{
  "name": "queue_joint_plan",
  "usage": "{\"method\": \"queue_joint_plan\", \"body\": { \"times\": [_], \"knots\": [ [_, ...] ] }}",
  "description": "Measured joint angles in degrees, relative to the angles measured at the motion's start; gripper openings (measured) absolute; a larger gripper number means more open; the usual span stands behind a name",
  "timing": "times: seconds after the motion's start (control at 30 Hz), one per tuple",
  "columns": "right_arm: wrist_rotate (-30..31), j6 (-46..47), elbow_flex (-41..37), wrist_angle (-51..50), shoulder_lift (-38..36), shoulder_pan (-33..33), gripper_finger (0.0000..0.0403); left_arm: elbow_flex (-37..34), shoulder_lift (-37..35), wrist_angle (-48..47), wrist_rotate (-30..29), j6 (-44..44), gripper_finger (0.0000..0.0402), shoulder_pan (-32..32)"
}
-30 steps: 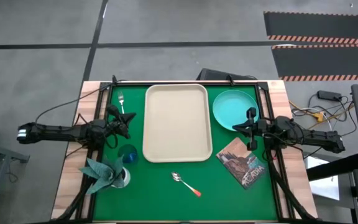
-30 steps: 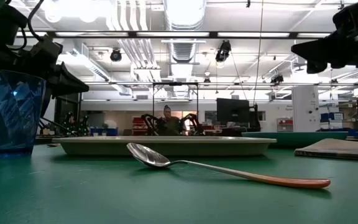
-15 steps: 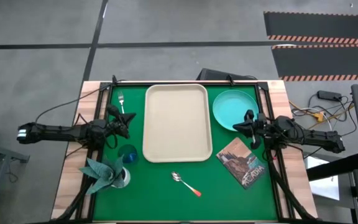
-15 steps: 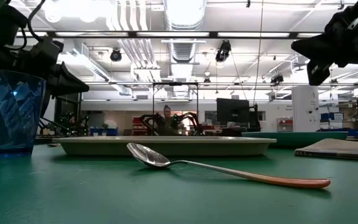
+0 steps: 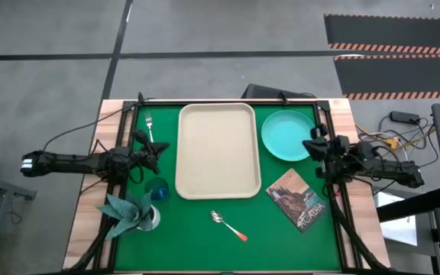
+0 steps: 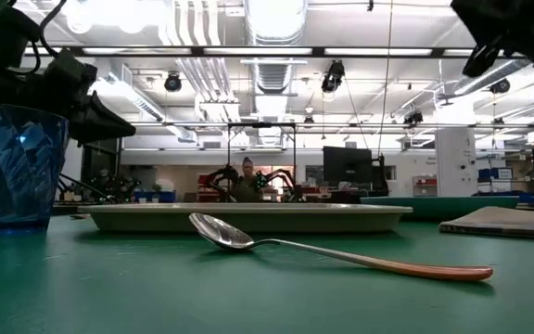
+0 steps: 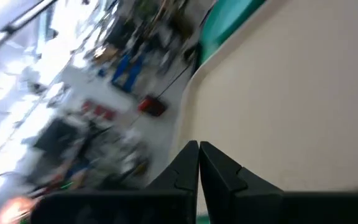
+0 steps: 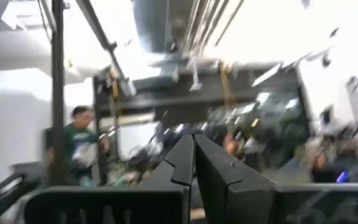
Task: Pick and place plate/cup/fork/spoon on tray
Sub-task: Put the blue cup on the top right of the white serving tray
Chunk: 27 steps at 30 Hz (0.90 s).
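The plate (image 5: 288, 134) is partly covered by the closed right claw (image 5: 312, 144).

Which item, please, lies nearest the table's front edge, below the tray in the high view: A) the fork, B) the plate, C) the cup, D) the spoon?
D: the spoon lies alone on the green mat below the tray, nearer the front edge than the other three.

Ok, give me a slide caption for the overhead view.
Empty tray flanked by both arms; plate, cup, fork, spoon around it.
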Motion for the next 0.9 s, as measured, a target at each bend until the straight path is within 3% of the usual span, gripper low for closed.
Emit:
{"method": "queue_joint_plan", "body": {
  "times": [0.27, 0.6, 0.77, 0.9],
  "knots": [
    [2.7, -10.8, 0.0, 10.4, 0.0, 0.0, 0.0009, 0.0, 0.2, 5.5, 23.6, -15.7, 0.0000, 0.0],
    [3.6, -12.6, 0.0, 9.5, 0.0, 0.0, 0.0009, 0.1, -0.1, 13.8, 24.2, -17.1, 0.0000, 0.0],
    [3.6, -12.6, 0.0, 9.5, 0.0, 0.0, 0.0009, 0.1, 0.0, 28.4, 24.5, -18.4, 0.0000, 0.0],
    [3.6, -12.9, 0.2, 9.3, 0.0, 0.0, 0.0009, 0.2, 0.0, 44.0, 24.5, -32.8, 0.0000, 0.0]
  ]
}}
